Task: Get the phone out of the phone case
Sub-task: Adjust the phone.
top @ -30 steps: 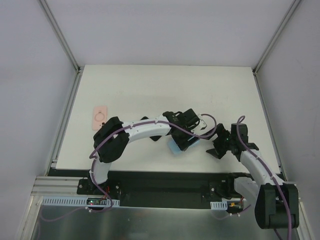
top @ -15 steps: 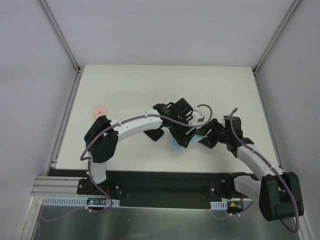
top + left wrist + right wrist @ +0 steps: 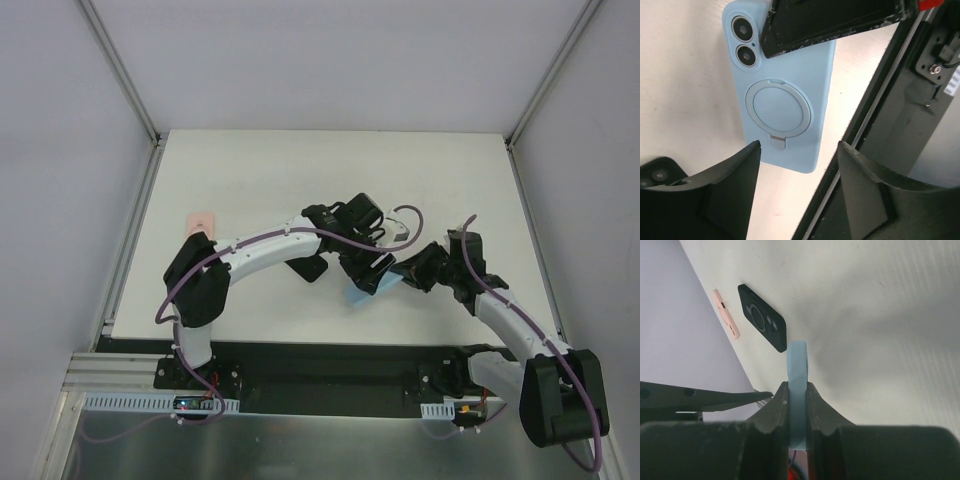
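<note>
A white table (image 3: pixel 450 180) is seen inside a pale-walled booth, with both arms bolted at its near edge and bent in toward the middle. Nearest, the right gripper (image 3: pixel 796 390) is closed on the case (image 3: pixel 797 360), and the blue slab is pinched edge-on between its two fingers. A second ago that gripper was held wide open and close by on the right; it has since been mostly shut. A hold on the case has thus been gained, which is judged to be the anchoring needed before the phone (image 3: pixel 743 29) can be pushed out. The phone is taken to be inside yet, since its lenses are seen through the cut-out. The left gripper (image 3: pixel 799 147) is held over the case's lower end, its jaws about half apart, somewhat narrowed from before, with nothing gripped. The case is found near the table's middle, between the two grippers, back turned up, with a ring stand (image 3: pixel 778 106) on it. Whether it is flat or lifted a little cannot be told. Just beside it a black case (image 3: pixel 762 322) lies, close enough to be knocked by the left arm. Farther left, a pink case (image 3: pixel 203 218) is now partly covered by that arm's elbow.
</note>
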Robot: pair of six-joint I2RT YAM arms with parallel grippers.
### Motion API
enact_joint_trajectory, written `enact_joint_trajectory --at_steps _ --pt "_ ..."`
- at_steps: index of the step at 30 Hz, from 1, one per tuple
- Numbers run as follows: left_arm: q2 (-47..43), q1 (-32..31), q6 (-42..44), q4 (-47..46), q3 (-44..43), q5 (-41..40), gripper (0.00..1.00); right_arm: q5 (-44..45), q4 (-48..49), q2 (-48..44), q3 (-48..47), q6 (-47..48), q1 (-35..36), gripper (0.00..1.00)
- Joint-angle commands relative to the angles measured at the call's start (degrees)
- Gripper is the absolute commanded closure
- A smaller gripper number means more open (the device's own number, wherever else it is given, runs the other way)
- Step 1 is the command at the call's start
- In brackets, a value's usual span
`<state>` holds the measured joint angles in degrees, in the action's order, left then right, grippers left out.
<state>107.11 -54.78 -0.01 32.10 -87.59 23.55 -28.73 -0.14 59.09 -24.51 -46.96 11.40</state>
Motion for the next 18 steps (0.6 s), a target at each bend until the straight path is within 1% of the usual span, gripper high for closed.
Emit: enact_joint_trajectory --at_steps 1,2,3,5,6,7,10,14,17,18 --pt "-5.1 -0.5 0.1 -1.0 -0.6 -1.1 0.32 1.4 -4.0 -2.0 -5.1 -1.8 0.2 0.99" --pt "-5.5 -0.4 0.1 -1.1 -0.5 -1.5 0.25 2.5 -5.9 -2.7 -5.6 -2.3 0.1 0.99" --pt "-6.5 -0.5 0.1 -1.1 0.0 -2.0 0.16 3.0 -6.6 -2.9 -6.1 -2.8 0.2 0.99" --pt "-7.2 -0.9 0.2 -1.2 0.3 -3.7 0.09 4.1 -8.2 -3.5 -7.3 -3.7 0.1 0.99" --pt "-7.7 -1.4 0.2 -1.4 0.8 -4.6 0.03 4.4 -8.6 -3.5 -7.7 -4.9 0.1 0.99" --pt "-7.9 -2.1 0.3 -1.6 1.2 -5.2 0.01 4.6 -9.1 -3.6 -8.1 -5.4 0.2 0.99" --pt "-7.8 -3.9 0.6 -2.3 2.2 -7.8 0.01 5.1 -10.2 -3.5 -9.9 -7.2 0.1 0.99" --pt "-6.7 -5.5 0.5 -2.7 1.5 -11.8 0.01 5.2 -13.8 -3.0 -13.0 -6.9 0.3 0.99" --pt "-5.2 -6.9 0.7 -3.3 0.1 -18.6 0.01 5.0 -15.6 -3.0 -14.4 -6.9 0.3 0.99" --pt "-4.3 -7.4 0.9 -3.4 -0.8 -23.2 0.01 5.1 -15.7 -3.2 -14.5 -7.0 0.3 0.98"
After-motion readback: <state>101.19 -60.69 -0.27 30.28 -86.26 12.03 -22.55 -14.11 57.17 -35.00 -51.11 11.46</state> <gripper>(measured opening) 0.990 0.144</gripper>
